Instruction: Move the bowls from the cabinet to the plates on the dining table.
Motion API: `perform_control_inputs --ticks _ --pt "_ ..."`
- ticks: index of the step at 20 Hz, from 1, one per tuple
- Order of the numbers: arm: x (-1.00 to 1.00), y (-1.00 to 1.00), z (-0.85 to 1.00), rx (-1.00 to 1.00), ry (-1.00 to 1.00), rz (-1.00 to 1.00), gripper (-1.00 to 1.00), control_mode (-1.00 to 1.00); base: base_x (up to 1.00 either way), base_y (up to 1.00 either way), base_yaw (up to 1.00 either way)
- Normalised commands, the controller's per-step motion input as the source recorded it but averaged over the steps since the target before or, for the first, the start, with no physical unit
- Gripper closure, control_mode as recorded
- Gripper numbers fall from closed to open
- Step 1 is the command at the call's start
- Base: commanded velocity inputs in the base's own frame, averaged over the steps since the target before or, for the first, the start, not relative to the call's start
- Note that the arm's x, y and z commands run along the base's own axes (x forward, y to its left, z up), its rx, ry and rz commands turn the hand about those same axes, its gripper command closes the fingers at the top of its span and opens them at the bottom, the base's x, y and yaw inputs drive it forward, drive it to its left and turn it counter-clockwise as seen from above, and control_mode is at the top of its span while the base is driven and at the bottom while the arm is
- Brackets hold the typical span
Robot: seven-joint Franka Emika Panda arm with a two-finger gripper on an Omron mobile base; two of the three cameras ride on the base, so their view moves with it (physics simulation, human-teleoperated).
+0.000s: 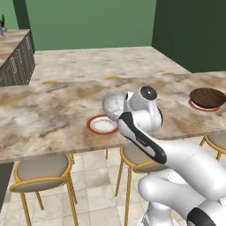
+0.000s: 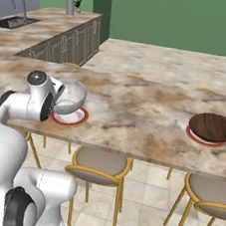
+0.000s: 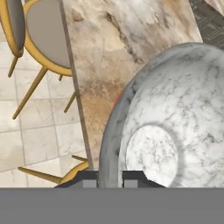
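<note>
The gripper (image 3: 109,177) was seen closed on the rim of the marbled bowl (image 3: 175,127), one tip on each side of the wall, so the bowl was clamped and was carried tilted. In the base views the marbled bowl (image 1: 115,103) was held just above the near plate (image 1: 102,125), which was still bare; whether they touched could not be told. The second bowl was therefore judged as not yet delivered: it had to be lowered onto that plate and released. Farther along the table (image 1: 48,114), the brown bowl (image 1: 207,97) was already set on the far plate (image 1: 196,106), whose red rim was seen under it, so half of the task was judged as done. The table top was of beige-brown marbled stone, long and flat, and otherwise little was placed on it. Round stools (image 1: 42,172) with yellow legs were tucked under its near edge, over a pale tiled floor. Behind the table, a counter (image 2: 50,27) with a sink (image 2: 13,20) and a small jug (image 2: 70,5) was seen, and green walls (image 2: 177,17) closed the room.
</note>
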Motion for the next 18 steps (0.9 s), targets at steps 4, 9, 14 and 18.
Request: perform_control_inputs --ticks 4,9,14,18 --pt "0.06 0.15 -0.32 -0.07 0.01 0.02 1.00 -1.00 0.00 0.00 0.00" --pt "0.21 0.01 -0.30 -0.02 0.01 0.02 1.00 -1.00 0.00 0.00 0.00" --pt "0.23 0.00 -0.30 -0.01 0.00 0.02 1.00 -1.00 0.00 0.00 0.00" --pt "0.29 0.00 -0.24 0.00 0.01 0.02 1.00 -1.00 0.00 0.00 0.00"
